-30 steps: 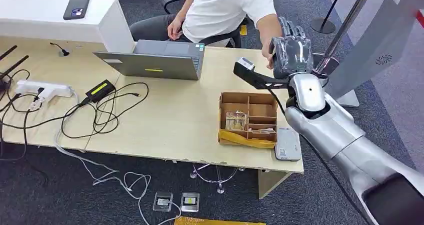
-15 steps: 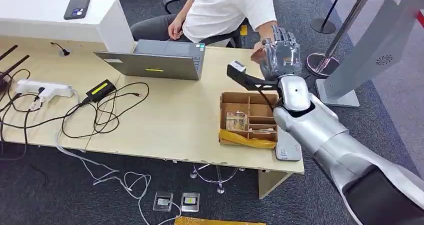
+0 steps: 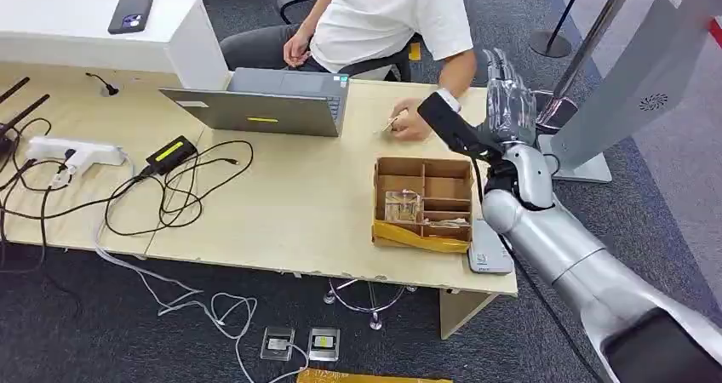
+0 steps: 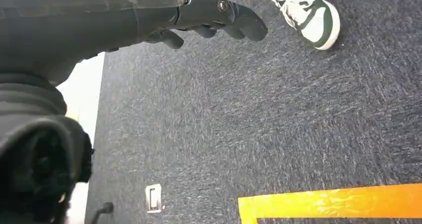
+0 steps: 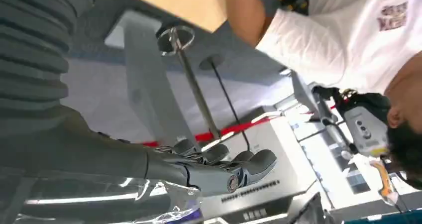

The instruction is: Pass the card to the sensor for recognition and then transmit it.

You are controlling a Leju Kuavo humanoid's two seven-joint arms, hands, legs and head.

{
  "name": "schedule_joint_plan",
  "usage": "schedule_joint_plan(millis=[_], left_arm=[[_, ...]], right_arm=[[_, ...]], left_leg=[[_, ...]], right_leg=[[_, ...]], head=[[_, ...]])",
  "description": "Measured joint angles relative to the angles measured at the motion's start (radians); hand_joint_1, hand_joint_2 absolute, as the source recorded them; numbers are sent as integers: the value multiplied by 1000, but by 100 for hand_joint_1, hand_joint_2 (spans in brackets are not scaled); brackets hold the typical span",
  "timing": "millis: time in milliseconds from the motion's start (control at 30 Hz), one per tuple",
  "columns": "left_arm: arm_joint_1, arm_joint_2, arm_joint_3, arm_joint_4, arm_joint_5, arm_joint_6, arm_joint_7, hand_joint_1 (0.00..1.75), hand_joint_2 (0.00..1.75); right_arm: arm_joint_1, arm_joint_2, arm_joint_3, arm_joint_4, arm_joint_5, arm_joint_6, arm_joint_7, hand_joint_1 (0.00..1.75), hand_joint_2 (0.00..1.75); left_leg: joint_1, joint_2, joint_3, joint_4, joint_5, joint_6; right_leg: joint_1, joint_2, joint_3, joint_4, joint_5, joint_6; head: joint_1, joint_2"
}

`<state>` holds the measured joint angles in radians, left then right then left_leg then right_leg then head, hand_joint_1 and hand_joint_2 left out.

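The card (image 3: pixel 391 125) looks like a thin little sliver pinched in the person's hand (image 3: pixel 412 124), low over the table (image 3: pixel 289 204). It is too small to be sure. It sits near the right hand (image 3: pixel 509 104), on the thumb side and a bit lower. A card like this is likely light, flat and stiff, and smooth enough to slip. So I think it is best pinched on its flat faces near one edge, with most of it sticking out. The right hand is held up, its fingers spread and holding nothing, with a clear cover wrapped on it. Below that hand's wrist, closer to the robot, sits a brown box (image 3: pixel 423 202), and beside the box a grey flat pad (image 3: pixel 489 247), which may be the sensor. The head view shows the card and the table. The right wrist view shows the bare fingers (image 5: pixel 249 165) up close, and the person's white shirt beyond them. The left wrist view shows the left hand (image 4: pixel 209 15) hanging over the grey floor, loose and holding nothing.
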<state>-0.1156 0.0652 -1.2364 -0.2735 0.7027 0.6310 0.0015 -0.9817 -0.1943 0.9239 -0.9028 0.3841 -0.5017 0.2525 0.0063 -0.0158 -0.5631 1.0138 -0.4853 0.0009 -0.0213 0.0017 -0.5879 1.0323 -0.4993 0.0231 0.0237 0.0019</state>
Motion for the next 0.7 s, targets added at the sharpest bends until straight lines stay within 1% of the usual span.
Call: schedule_joint_plan(millis=[67,167,200,267,400,567,633,700], left_arm=[[3,-2,0,0,4,-1,0,0,0],[4,-5,0,0,18,0,-7,0,0],[4,-5,0,0,21,2,-11,0,0],[5,-5,0,0,26,5,-13,0,0],[4,-6,0,0,37,10,-13,0,0],[4,-8,0,0,42,19,-16,0,0],[4,-10,0,0,40,21,-16,0,0],[4,-10,0,0,40,23,-16,0,0]], right_arm=[[65,-38,-32,-107,-37,-3,-28,0,175],[168,-89,-77,-238,-101,16,-95,0,175],[207,-110,-92,-286,-104,25,-112,0,175],[284,-145,-114,-378,-86,39,-127,0,175],[400,-185,-157,-485,-42,61,-135,0,175],[493,-204,-198,-544,10,80,-137,0,175],[512,-206,-208,-548,54,86,-122,0,175],[527,-211,-215,-548,118,89,-88,0,175]], left_leg=[[0,0,0,0,0,0],[0,1,1,0,-1,0],[0,1,0,0,-1,0],[0,1,0,0,-1,0],[0,1,0,0,-1,0],[0,2,0,0,-1,0],[0,1,0,0,-1,0],[0,2,0,0,-1,0]], right_leg=[[0,0,0,0,0,0],[0,0,0,-1,0,0],[0,0,1,-1,0,0],[0,0,0,-1,0,0],[0,0,0,-1,0,0],[0,1,0,-1,0,0],[0,1,0,-1,0,0],[0,1,1,-1,0,0]], head=[[0,0],[0,0],[0,0],[0,0],[0,0],[0,0],[0,0],[0,0]])
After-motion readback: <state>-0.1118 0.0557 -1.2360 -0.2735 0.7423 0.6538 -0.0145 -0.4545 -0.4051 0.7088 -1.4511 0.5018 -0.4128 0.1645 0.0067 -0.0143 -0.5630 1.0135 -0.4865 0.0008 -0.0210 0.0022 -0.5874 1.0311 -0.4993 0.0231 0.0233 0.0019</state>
